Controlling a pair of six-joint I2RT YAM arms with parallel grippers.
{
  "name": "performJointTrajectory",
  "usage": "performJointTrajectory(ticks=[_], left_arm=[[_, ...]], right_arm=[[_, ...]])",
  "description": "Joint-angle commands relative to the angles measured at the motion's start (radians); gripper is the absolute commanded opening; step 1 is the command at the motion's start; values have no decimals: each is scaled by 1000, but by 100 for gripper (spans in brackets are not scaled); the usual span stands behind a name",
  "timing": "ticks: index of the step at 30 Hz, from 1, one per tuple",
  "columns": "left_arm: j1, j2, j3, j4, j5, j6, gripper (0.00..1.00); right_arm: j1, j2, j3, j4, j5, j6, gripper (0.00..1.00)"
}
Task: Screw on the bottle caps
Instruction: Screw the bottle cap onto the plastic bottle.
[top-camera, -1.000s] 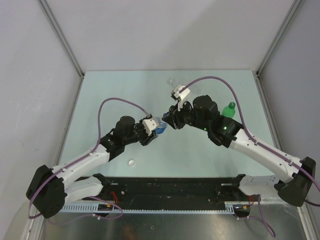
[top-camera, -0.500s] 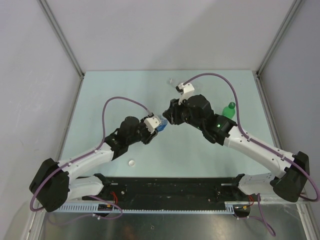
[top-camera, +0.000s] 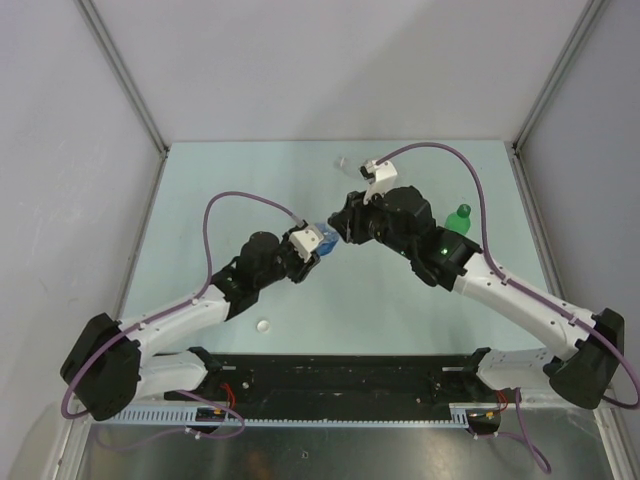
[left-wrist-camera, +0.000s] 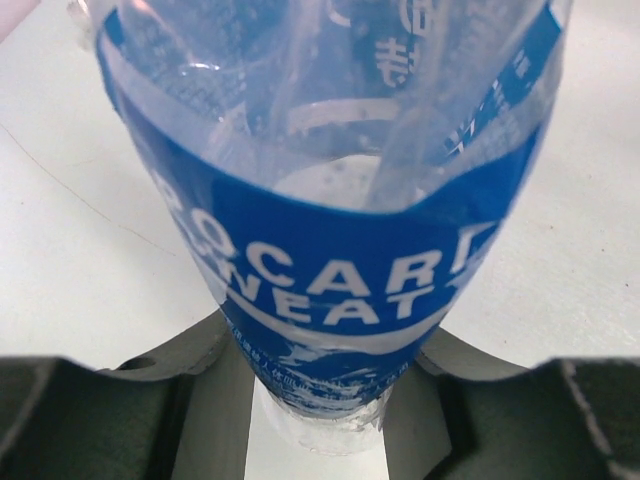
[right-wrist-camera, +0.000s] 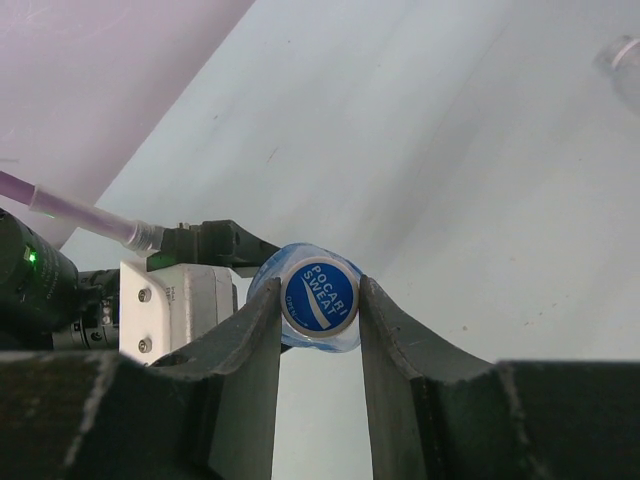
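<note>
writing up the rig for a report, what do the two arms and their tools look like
The left arm and right arm have white shells, black joints and black bases. A purple cable loops to a white camera block at each wrist. The right arm carries a green light. The left tool and right tool have dark grey fingers.

both arms are the same build: the left arm (top-camera: 180, 318) and right arm (top-camera: 510, 295) have smooth white link shells with chunky black joint housings. a thin purple cable (top-camera: 213, 212) runs off each one to a small white camera block (top-camera: 299, 240) at the wrist. the right arm has a tiny green light (top-camera: 441, 243) glowing on one black housing, the left one's white block shows little round screws up close, and the fingers (right-wrist-camera: 248, 372) are thick, curved, matte dark grey.
</note>
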Motion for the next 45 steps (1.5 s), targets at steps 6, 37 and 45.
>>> performJointTrajectory(ticks=[6,37,45], left_arm=[[-31,-7,39,269,76,-10,0],[41,9,56,-130,587,371,0],[42,22,63,-178,655,425,0]], right_arm=[[-3,-31,-16,-41,7,-46,42],[-11,-378,-87,-349,-657,-987,95],[-10,-352,-88,-416,-755,-1077,77]])
